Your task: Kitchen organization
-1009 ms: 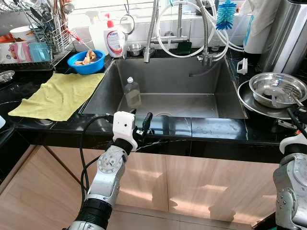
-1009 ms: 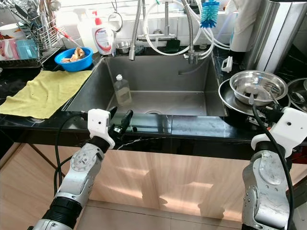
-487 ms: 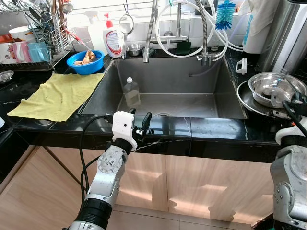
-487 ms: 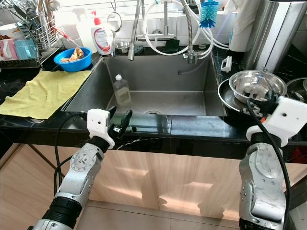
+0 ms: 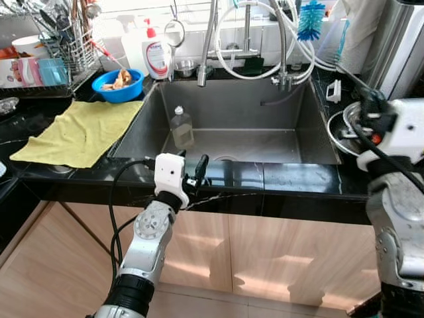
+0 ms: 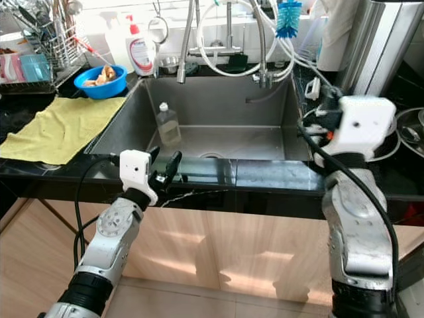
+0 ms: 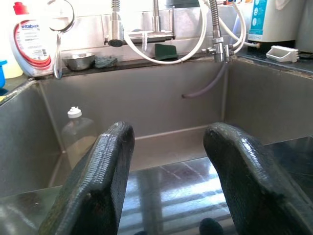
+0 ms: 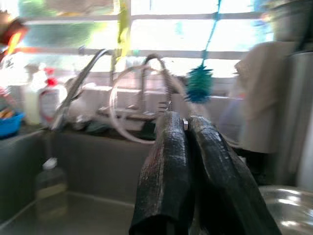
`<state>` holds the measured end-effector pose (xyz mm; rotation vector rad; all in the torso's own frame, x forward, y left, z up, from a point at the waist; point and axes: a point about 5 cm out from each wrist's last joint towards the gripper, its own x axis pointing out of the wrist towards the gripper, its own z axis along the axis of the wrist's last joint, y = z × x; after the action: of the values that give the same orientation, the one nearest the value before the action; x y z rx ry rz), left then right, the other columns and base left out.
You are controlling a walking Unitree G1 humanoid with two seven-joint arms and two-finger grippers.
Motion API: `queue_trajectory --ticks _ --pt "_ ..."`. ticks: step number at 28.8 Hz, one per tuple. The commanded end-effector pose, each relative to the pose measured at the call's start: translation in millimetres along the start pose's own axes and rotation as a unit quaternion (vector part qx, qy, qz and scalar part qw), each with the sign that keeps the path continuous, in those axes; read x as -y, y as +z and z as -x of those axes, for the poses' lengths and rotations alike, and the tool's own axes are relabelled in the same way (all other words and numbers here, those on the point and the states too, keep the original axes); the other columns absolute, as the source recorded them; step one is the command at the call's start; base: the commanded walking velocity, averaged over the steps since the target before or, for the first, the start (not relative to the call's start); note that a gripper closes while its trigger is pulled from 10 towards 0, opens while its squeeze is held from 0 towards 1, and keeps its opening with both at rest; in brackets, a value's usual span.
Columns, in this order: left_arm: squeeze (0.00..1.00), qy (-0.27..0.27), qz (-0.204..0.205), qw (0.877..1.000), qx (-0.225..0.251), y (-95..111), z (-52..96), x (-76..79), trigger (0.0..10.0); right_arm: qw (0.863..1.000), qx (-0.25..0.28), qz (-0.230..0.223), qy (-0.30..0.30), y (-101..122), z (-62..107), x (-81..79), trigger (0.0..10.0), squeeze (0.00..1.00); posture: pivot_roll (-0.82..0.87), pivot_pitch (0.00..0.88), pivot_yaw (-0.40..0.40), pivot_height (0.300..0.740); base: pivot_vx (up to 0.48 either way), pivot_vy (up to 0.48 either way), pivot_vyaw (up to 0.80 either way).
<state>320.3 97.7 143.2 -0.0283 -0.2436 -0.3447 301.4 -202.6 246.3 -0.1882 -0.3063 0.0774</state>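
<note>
Black stone counter (image 5: pixel 291 177) runs around a deep steel sink (image 5: pixel 291 126) under a bright window. Inside the sink, a clear plastic bottle (image 5: pixel 181 127) with a white cap stands upright near its left wall. On the counter to my left lies a yellow cloth (image 5: pixel 79 131), with a blue bowl (image 5: pixel 118 85) behind it and a dish rack (image 5: pixel 63 56) in the corner. My left gripper (image 5: pixel 193 171) hovers over the sink's front edge, its fingers (image 7: pixel 93 186) spread wide and holding nothing. My right gripper (image 8: pixel 190 181) is raised beside the sink's right edge, near a steel bowl (image 8: pixel 288 208), its fingers closed on a thin metal utensil.
</note>
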Motion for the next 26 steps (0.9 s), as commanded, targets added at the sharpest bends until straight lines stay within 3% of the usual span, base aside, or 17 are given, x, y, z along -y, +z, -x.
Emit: queue_trajectory --ticks 1,4,11,17,22,26 --pt "0.00 0.008 -0.006 1.000 0.003 2.8 -2.2 -5.5 10.0 0.998 -0.047 0.010 0.040 -12.9 -8.4 -9.1 10.0 0.00 -0.15 0.000 0.085 0.740 0.000 0.000 0.00" --pt "0.00 0.008 -0.006 1.000 0.003 2.8 -2.3 -4.9 10.0 0.997 -0.069 0.005 0.041 -22.7 -12.8 -9.1 10.0 0.00 -0.14 0.000 0.082 0.740 0.000 0.000 0.00" --pt "0.00 0.006 -0.005 1.000 0.002 2.0 -1.7 -3.9 10.0 0.990 -0.094 0.003 0.106 -32.5 -19.8 -21.6 10.0 0.00 -0.15 0.000 0.081 0.740 0.000 0.000 0.00" --pt "0.00 0.004 -0.003 1.000 0.001 0.8 -0.6 -2.0 10.0 0.985 -0.123 -0.021 0.117 -48.4 -26.9 -17.3 10.0 0.00 -0.15 0.000 0.078 0.740 0.000 0.000 0.00" --pt "0.00 0.004 -0.003 1.000 0.001 0.1 0.4 -1.4 10.0 0.984 -0.151 -0.028 0.085 -65.5 -29.6 -7.1 10.0 0.00 -0.14 0.000 0.075 0.740 0.000 0.000 0.00" --pt "0.00 0.005 -0.004 1.000 0.001 0.2 0.8 -2.8 10.0 0.985 -0.148 -0.032 0.088 -65.8 -30.9 -7.7 10.0 0.00 -0.14 0.000 0.076 0.740 0.000 0.000 0.00"
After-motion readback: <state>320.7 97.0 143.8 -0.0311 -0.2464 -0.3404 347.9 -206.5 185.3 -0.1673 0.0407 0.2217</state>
